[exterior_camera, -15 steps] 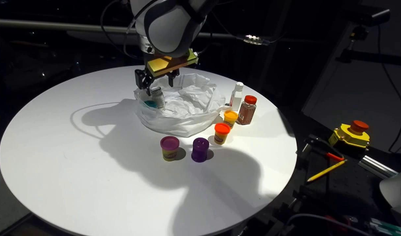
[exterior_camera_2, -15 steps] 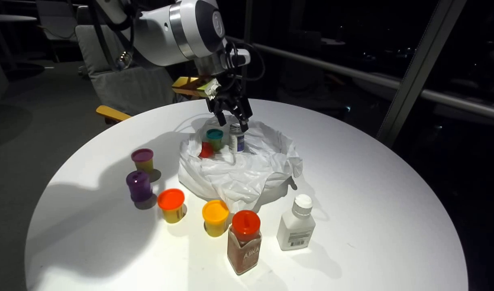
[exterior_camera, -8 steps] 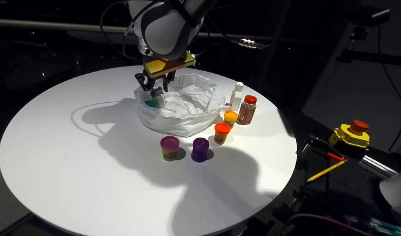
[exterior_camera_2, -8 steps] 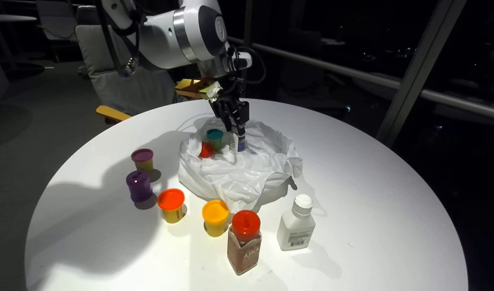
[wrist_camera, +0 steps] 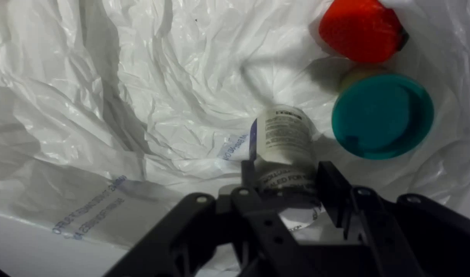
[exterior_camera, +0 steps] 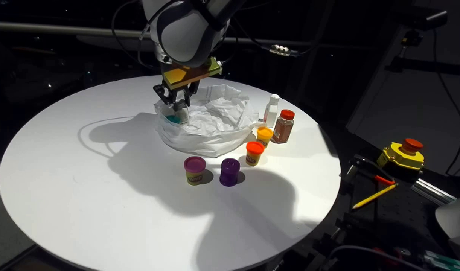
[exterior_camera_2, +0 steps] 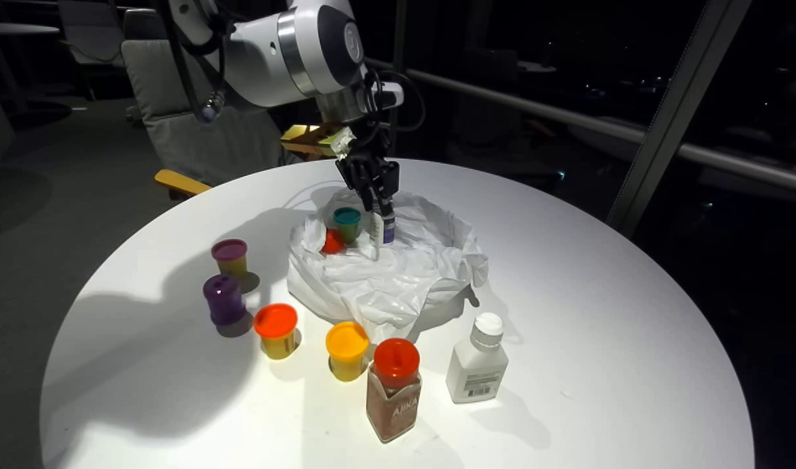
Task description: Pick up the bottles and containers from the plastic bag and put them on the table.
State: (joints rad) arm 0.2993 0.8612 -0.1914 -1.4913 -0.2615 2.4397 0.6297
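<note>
A grey padded chair (exterior_camera_2: 196, 143) with an orange-toned armrest (exterior_camera_2: 182, 183) stands past the round white table (exterior_camera_2: 600, 312), and a rail (exterior_camera_2: 541, 109) runs through the dark behind; elsewhere, off the table, are a yellow box with a red button (exterior_camera: 401, 156) and a yellow pencil (exterior_camera: 375, 196). In the plastic bag (exterior_camera: 211, 145) a teal-lidded tub (wrist_camera: 381, 115) crowds the white-labelled bottle (wrist_camera: 287, 134), and a red object (wrist_camera: 360, 30) sits just beside that tub, whether touching I can't tell. The gripper (wrist_camera: 285, 173) has hold of the bottle, black fingers (wrist_camera: 331, 181) pressed in from both sides. That makes three things in the bag. Out on the table I count six: a pink-lidded tub (exterior_camera_2: 230, 258), a red-lidded tub (exterior_camera_2: 277, 331), an orange-lidded tub (exterior_camera_2: 347, 352), a purple jar (exterior_camera_2: 225, 301), a white bottle (exterior_camera_2: 479, 368) and a brown jar with a red cap (exterior_camera_2: 393, 397), all upright. The tubs are round with flat lids, the brown jar and white bottle flat-sided, the purple one rounded. The bag is thin, glossy and deeply creased, with blue print; the table looks plain and matte.
</note>
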